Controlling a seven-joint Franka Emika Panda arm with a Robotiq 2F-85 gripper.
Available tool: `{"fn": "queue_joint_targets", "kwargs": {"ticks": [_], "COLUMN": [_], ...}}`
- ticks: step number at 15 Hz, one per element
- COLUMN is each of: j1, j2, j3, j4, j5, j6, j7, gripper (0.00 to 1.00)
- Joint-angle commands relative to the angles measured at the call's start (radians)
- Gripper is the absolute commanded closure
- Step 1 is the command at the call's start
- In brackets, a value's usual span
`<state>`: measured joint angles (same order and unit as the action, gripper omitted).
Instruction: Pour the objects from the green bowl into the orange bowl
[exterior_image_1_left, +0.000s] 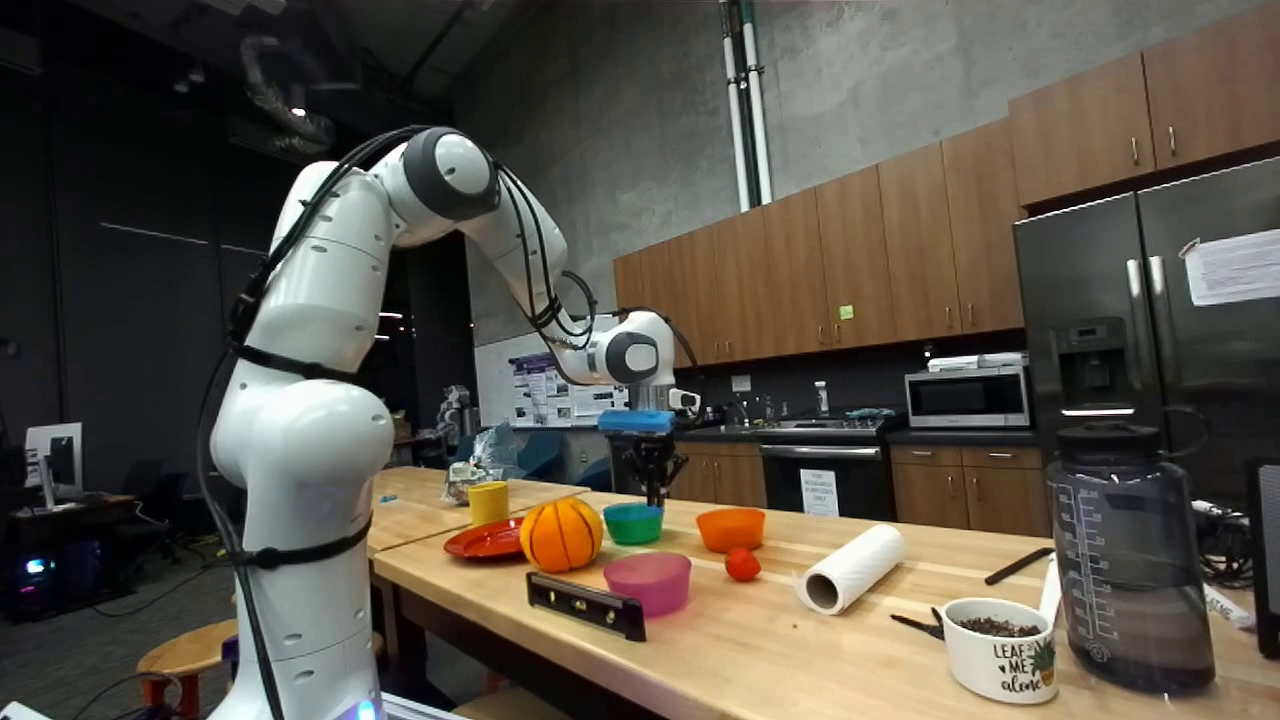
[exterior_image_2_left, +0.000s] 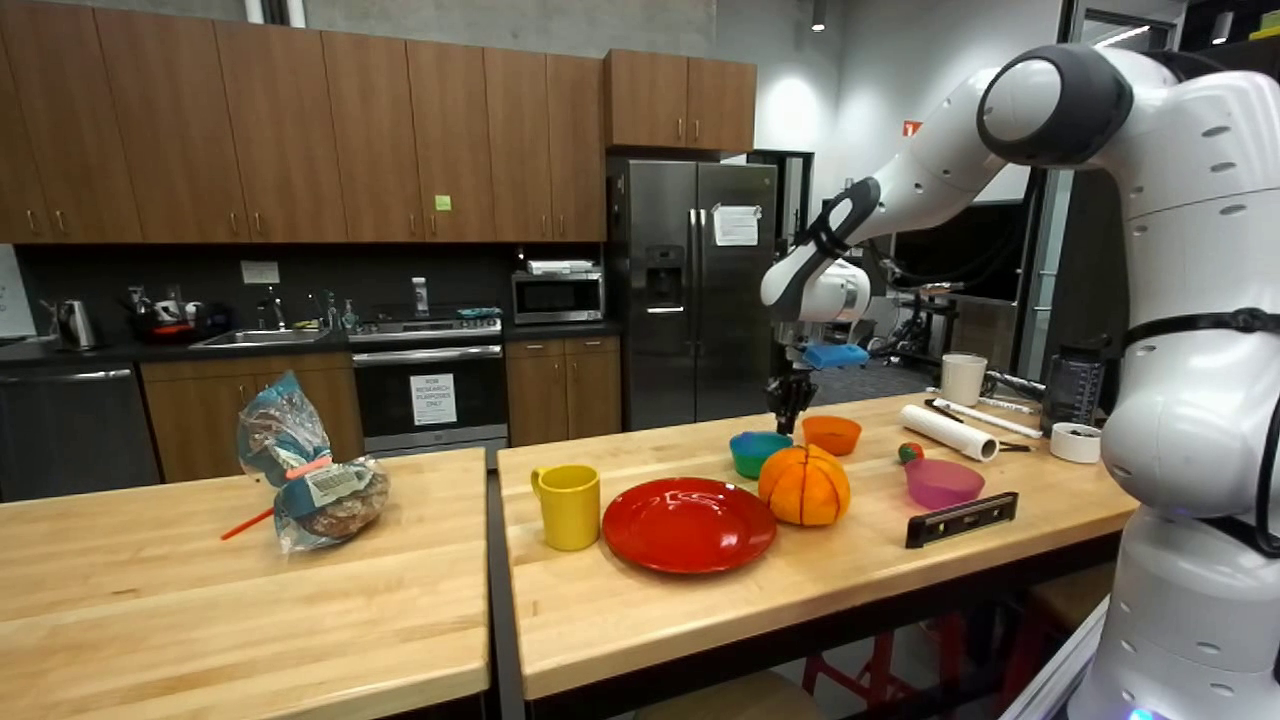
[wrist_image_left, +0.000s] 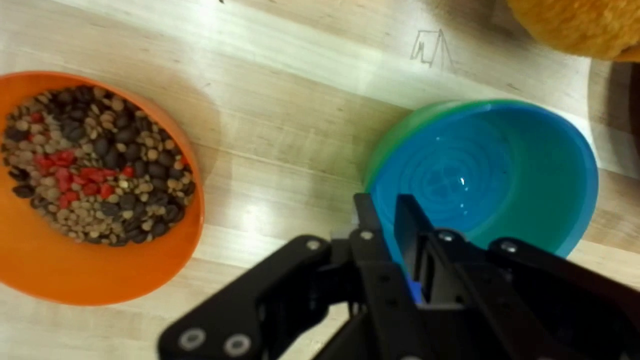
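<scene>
Two small bowls, wooden tabletop (wrist_image_left: 280, 150): the green bowl (wrist_image_left: 490, 165) is standing upright, apart from the orange bowl (wrist_image_left: 100, 275), which is holding mixed dark, tan and red pieces (wrist_image_left: 95, 175). One gripper (wrist_image_left: 385, 198): its fingers are standing slightly parted, the green rim showing between them (contact with it unclear). One pumpkin-like ball (exterior_image_1_left: 562, 535) is sitting near the green bowl; one pink bowl (exterior_image_1_left: 648, 584), near a black level (exterior_image_1_left: 586, 606).
</scene>
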<state>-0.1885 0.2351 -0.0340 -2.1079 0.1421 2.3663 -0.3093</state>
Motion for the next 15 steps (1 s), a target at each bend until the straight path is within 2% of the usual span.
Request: {"fn": "queue_joint_targets", "kwargs": {"ticks": [1,8,10,15], "j1": [0.0,-0.007,-0.01,-0.016], "j2": [-0.012,-0.055,-0.074,-0.132], "j3": [-0.006,-0.022,-0.029,-0.05], "j4": [0.009,-0.01,-0.02,-0.056], "j5": [0.014,-0.006,-0.006,-0.006], "j6": [-0.001,-0.016,-0.007,0.009], "j7": [-0.038,-0.086,-0.101,-0.151], "gripper": [0.51,0.04,0.0,0.0]}}
